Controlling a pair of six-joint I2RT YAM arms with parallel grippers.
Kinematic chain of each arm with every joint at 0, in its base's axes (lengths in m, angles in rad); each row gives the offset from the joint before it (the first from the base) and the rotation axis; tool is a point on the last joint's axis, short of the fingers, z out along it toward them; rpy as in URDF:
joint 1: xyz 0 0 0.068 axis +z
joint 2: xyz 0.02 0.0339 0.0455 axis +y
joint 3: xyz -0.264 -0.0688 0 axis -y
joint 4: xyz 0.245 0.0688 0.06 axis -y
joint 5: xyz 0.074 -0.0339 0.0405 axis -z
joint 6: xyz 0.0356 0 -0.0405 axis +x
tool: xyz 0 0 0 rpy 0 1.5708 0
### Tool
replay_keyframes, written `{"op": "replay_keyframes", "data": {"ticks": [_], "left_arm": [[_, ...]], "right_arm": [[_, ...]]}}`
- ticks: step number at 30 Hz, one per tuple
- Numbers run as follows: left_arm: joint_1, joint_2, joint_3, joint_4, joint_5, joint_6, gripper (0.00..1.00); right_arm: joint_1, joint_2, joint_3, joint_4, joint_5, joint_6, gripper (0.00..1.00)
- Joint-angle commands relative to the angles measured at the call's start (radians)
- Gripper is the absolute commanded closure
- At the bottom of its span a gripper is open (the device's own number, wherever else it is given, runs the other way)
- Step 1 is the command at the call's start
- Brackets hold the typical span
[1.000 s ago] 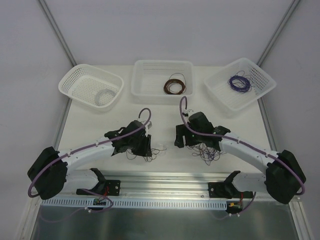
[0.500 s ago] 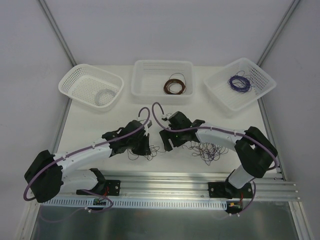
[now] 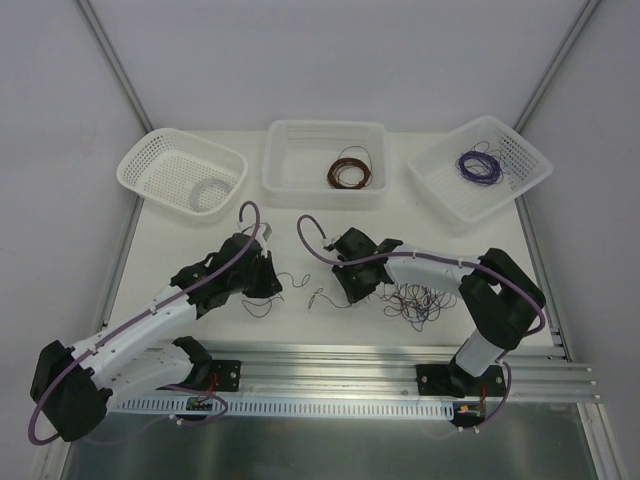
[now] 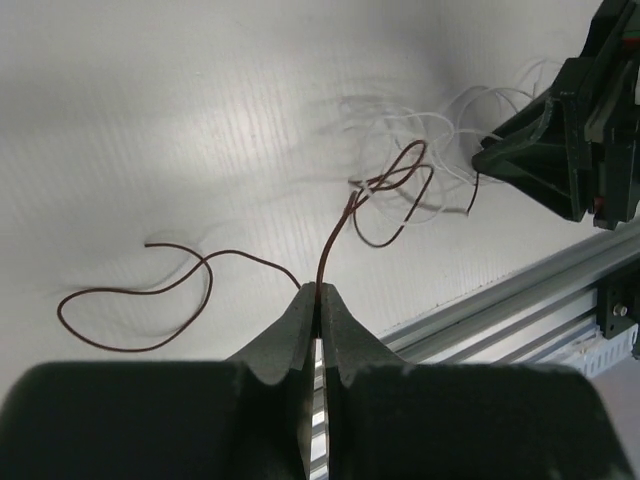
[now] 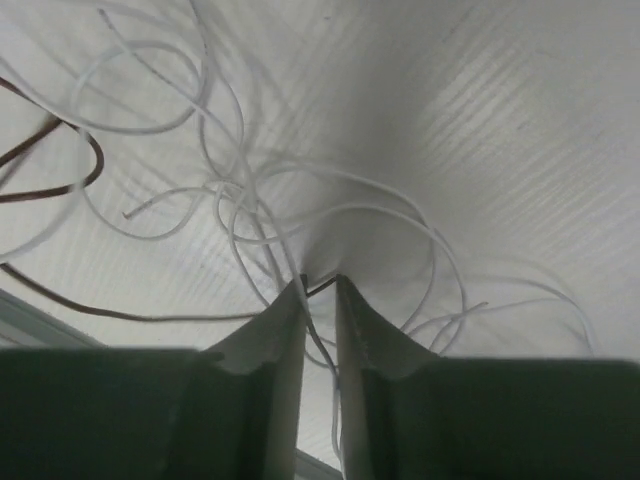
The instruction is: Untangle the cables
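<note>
The cables lie as a loose clump [image 3: 415, 300] of purple and brown strands on the white table, just right of my right gripper [image 3: 347, 293]. My left gripper [image 4: 318, 290] is shut on a brown strand [image 4: 335, 235]. That strand rises to a small knot with whitish strands [image 4: 440, 120], and its free end [image 4: 150, 290] trails on the table. In the top view my left gripper [image 3: 268, 284] sits left of the clump. My right gripper [image 5: 320, 283] stands low over whitish strands [image 5: 240, 215], jaws a narrow gap apart, one whitish strand running between them.
Three white baskets line the far edge. The left basket [image 3: 150, 150] holds a white coil [image 3: 210, 190], the middle one [image 3: 325, 126] a brown coil [image 3: 350, 170], the right one [image 3: 532, 165] a purple coil [image 3: 478, 165]. An aluminium rail [image 3: 330, 360] runs along the near edge.
My left gripper closed on the brown strand and drew back to the left with it. My right arm came down just left of the clump and its jaws narrowed over the whitish strands.
</note>
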Motion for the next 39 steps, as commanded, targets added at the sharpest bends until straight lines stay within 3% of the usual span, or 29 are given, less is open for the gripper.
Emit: {"op": "replay_keyframes", "data": {"ticks": [1,3,8,13,24,32,36,39], "left_arm": [[0.04,-0.07,0.044,-0.086,-0.069,-0.017,1.0],[0.07,-0.098,0.067,-0.138,-0.102,-0.008,1.0],[0.149,-0.156,0.162,-0.286,-0.231,0.03,1.0],[0.288,-0.173,0.259,-0.422,-0.362,0.087,1.0],[0.529,-0.133,0.392,-0.499,-0.461,0.161,1.0],[0.609,-0.116,0.443,-0.499,-0.379,0.162,1.0],[0.609,-0.124,0.414,-0.444,-0.158,0.156,1.0],[0.609,-0.135,0.35,-0.389,-0.058,0.164,1.0]], "right_arm": [[-0.006,0.0,0.031,-0.068,0.05,-0.005,0.83],[-0.018,-0.015,0.012,-0.074,0.085,0.002,0.99],[-0.078,-0.118,-0.051,-0.092,0.134,0.018,0.99],[-0.235,-0.254,-0.149,-0.108,0.119,0.045,0.99],[-0.573,-0.587,-0.218,-0.128,-0.023,0.117,0.99],[-0.648,-0.71,-0.167,-0.192,-0.14,0.113,0.99],[-0.648,-0.742,-0.163,-0.172,-0.235,0.134,0.97],[-0.639,-0.723,-0.167,-0.169,-0.28,0.134,0.88]]}}
